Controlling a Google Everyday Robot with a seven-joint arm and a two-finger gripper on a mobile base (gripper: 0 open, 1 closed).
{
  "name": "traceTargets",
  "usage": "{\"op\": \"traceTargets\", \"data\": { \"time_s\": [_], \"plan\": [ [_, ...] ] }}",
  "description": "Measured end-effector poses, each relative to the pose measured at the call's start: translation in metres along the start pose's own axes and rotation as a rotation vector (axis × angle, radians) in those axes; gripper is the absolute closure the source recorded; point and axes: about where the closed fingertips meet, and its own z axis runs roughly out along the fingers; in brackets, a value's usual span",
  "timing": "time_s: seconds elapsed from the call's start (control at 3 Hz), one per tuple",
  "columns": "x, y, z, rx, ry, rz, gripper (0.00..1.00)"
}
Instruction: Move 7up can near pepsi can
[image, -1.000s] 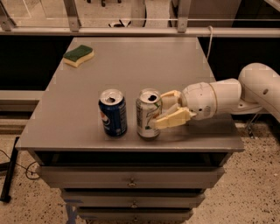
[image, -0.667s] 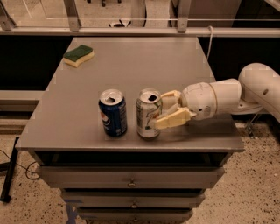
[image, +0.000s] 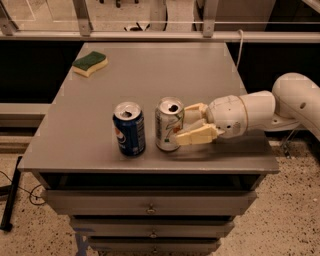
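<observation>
Gripper (image: 183, 124) over the counter's (image: 100, 85) front right, jaws opening to release the 7up can (image: 167, 127). The pepsi can (image: 129, 129) stands just beside it, near the front edge.

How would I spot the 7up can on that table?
On the grey table, two cans stand near the front edge. The 7up can is the silver-white one being released by the gripper, right of the dark blue pepsi can.

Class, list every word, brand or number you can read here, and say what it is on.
the blue can: round red-white-blue logo only, no readable words.
the silver can: green lettering, too blurred to read.
the gripper, releasing the silver can: no text.
</observation>
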Motion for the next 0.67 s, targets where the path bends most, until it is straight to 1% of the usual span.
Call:
{"op": "traceTargets", "data": {
  "time_s": [0.33,0.67],
  "plan": [
    [0.000,-0.005,0.008,-0.007,0.014,-0.079,0.00],
    [-0.005,-0.015,0.002,0.020,0.068,-0.185,0.00]
  ]
}}
